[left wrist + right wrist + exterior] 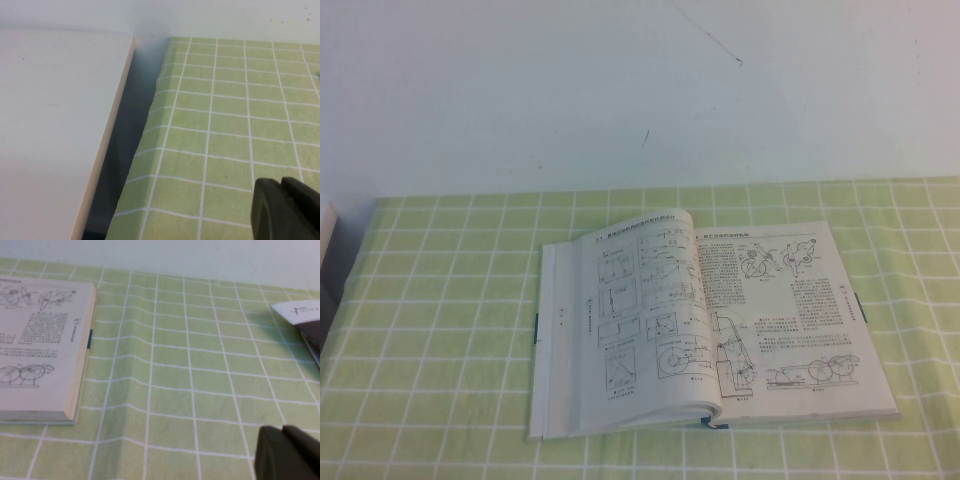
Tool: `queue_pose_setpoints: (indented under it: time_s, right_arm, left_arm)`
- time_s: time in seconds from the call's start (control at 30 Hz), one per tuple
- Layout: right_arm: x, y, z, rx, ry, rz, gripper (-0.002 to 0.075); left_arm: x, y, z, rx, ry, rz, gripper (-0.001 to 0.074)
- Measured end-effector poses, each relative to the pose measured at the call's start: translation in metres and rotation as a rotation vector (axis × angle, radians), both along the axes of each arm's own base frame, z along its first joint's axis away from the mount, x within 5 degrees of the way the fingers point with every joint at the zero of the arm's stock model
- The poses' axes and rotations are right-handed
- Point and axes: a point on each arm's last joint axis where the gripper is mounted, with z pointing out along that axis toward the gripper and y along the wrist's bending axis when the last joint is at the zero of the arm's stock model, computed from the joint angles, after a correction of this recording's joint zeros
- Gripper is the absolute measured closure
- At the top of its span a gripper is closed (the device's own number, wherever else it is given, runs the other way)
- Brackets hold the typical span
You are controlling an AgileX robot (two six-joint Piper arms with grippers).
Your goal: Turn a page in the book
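Observation:
The book (720, 320) lies open on the green checked tablecloth (450, 330), with a thin dark cover edge showing at its sides. Its right-hand page (790, 310) carries text and gear and machine drawings and lies flat. The left-hand page (640, 310) with line diagrams arches up near the spine. The book's right part also shows in the right wrist view (40, 340). Neither arm shows in the high view. My left gripper (281, 183) is shut and empty over bare cloth. My right gripper (282, 430) is shut and empty over cloth, to the right of the book.
A white flat panel (50, 125) stands beside the cloth's left edge, with a dark gap between them. A white printed object (300, 310) lies on the cloth to the right of the book. A white wall (640, 90) is behind the table.

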Motion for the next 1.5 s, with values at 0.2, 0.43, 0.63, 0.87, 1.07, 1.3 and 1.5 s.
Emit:
queue_pose_setpoints:
  time_s: [0.2, 0.43, 0.63, 0.87, 1.07, 1.3, 1.5]
  right_arm:
    - [0.000, 0.000, 0.000, 0.000, 0.000, 0.000, 0.0729]
    - [0.000, 0.004, 0.000, 0.112, -0.010, 0.009, 0.0729]
    - [0.001, 0.012, 0.001, 0.336, -0.022, 0.027, 0.0729]
    - [0.001, 0.015, 0.002, 0.405, -0.027, 0.032, 0.0729]
    - [0.001, 0.026, 0.009, 0.788, -0.059, 0.055, 0.0729]
    - [0.004, 0.023, 0.026, 1.124, -0.222, 0.018, 0.0729]
    - [0.005, 0.016, 0.030, 0.987, -0.308, -0.003, 0.0729]
  left_arm:
    - [0.000, 0.000, 0.000, 0.000, 0.000, 0.000, 0.0739]
    - [0.000, -0.001, 0.000, -0.019, -0.002, -0.002, 0.0739]
    - [0.000, -0.001, 0.000, -0.044, -0.005, -0.004, 0.0739]
    - [0.000, -0.002, 0.000, -0.068, -0.006, -0.006, 0.0739]
    - [0.002, -0.008, 0.003, -0.320, -0.056, -0.014, 0.0739]
    - [0.004, -0.011, 0.023, -1.105, -0.241, 0.043, 0.0739]
    - [0.004, 0.000, 0.029, -1.040, -0.369, 0.116, 0.0739]
